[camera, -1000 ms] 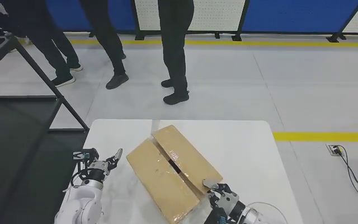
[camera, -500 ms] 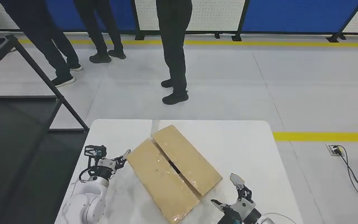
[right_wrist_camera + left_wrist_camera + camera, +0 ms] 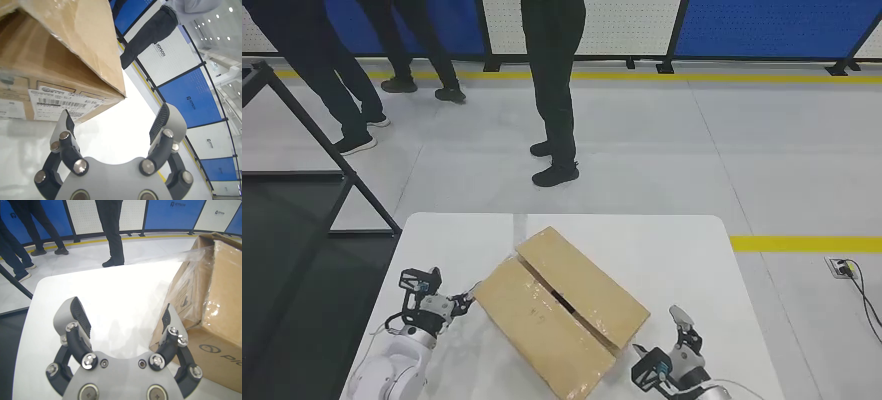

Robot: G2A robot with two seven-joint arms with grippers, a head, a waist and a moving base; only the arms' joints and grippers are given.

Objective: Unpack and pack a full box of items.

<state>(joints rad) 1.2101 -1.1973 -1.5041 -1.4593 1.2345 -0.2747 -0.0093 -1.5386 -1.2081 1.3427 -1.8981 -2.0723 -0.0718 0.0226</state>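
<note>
Left end effector (image 3: 445, 287) hovers low over the white, round-cornered bench (image 3: 672, 260) at the near left, its two ribbed fingers spread wide and gripping nothing. In the left wrist view (image 3: 121, 306), one fingertip sits right at the lower corner of the brown cardboard box (image 3: 213, 285). Whether it actually presses the cardboard cannot be told. The other finger stands over bare bench (image 3: 113, 285).

The brown cardboard box (image 3: 562, 310) lies diagonally in the middle of the bench, between the two arms. Its two long top flaps are folded down, with a narrow dark slit between them, so whatever is inside is hidden. Clear plastic tape (image 3: 189, 256) is wrinkled over the corner edge and the side facing the left arm, and it glints on the flaps in the top view.

The right end effector (image 3: 660, 345) is at the near right, just beside the box's right-hand corner and apart from it. In the right wrist view (image 3: 115, 111) its fingers are spread wide over bare bench (image 3: 117, 123), with nothing between them. One finger lies close under the box (image 3: 47, 56), near a white printed label (image 3: 62, 106) stuck on the side wall. Above that wall, a top flap juts out past the corner.
</note>
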